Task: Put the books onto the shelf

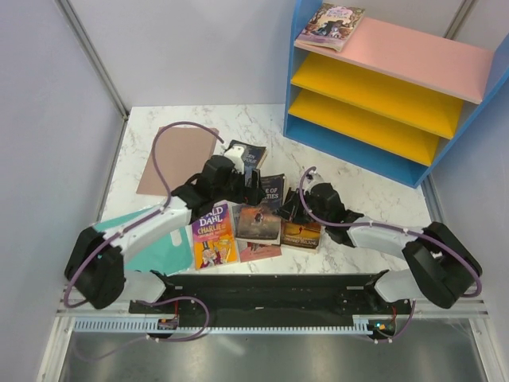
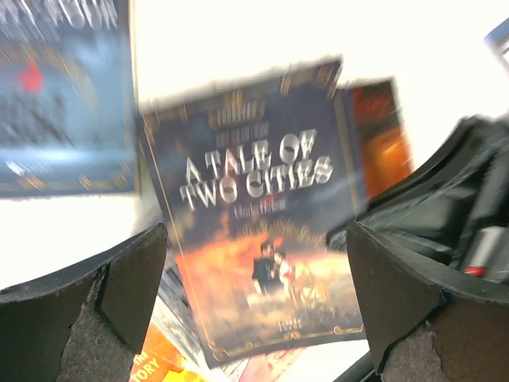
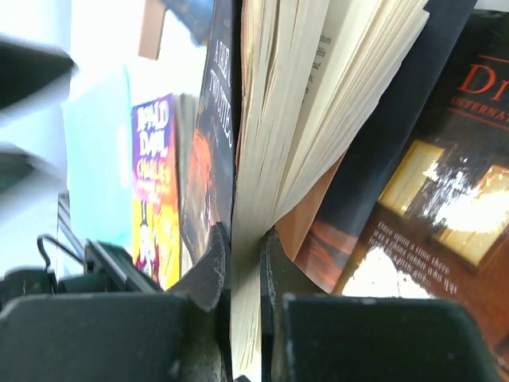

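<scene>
The dark A Tale of Two Cities book [image 2: 262, 231] is in the middle of the spread of books, one edge tilted up. My right gripper [image 3: 246, 239] is shut on its page edge, with the dark cover [image 3: 213, 135] against the left finger. My left gripper [image 2: 254, 247] hovers open just above the same book [image 1: 273, 189], touching nothing. Around it lie the dark blue book [image 1: 246, 153], the yellow-purple Roald Dahl [image 1: 213, 236], a pink-red book [image 1: 258, 225] and a brown-orange one [image 1: 301, 233]. The blue-framed shelf [image 1: 390, 95] stands at the far right, with one book [image 1: 330, 24] on its pink top board.
A plain brownish-pink board [image 1: 171, 159] lies at the back left of the marble table. A teal sheet [image 1: 159, 248] lies under the left arm near the front edge. Grey walls close in both sides. The two arms are close together over the books.
</scene>
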`<move>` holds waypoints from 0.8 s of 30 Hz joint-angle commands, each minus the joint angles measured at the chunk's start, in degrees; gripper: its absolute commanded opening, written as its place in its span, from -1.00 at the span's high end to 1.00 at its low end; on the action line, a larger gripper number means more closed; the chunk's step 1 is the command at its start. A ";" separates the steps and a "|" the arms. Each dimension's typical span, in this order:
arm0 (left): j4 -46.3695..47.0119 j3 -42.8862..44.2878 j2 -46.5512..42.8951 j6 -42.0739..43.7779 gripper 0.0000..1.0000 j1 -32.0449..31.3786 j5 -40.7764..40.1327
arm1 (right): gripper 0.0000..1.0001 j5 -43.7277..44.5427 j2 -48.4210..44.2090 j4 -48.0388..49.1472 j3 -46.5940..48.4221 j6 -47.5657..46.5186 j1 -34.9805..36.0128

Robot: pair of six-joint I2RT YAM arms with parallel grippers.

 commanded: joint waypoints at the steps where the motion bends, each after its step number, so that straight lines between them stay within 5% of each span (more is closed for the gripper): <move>1: 2.82 -1.05 -6.73 2.47 -1.00 2.15 1.20 | 1.00 -3.17 -8.22 2.13 3.16 -4.87 -0.06; 10: 15.12 -8.95 -14.38 -0.70 -1.00 18.24 34.57 | 1.00 -10.02 -20.35 0.27 3.95 -6.37 -6.46; 24: 25.49 -12.65 -6.13 -4.91 -1.00 18.95 47.18 | 1.00 -15.64 -20.53 4.31 3.24 -3.82 -9.29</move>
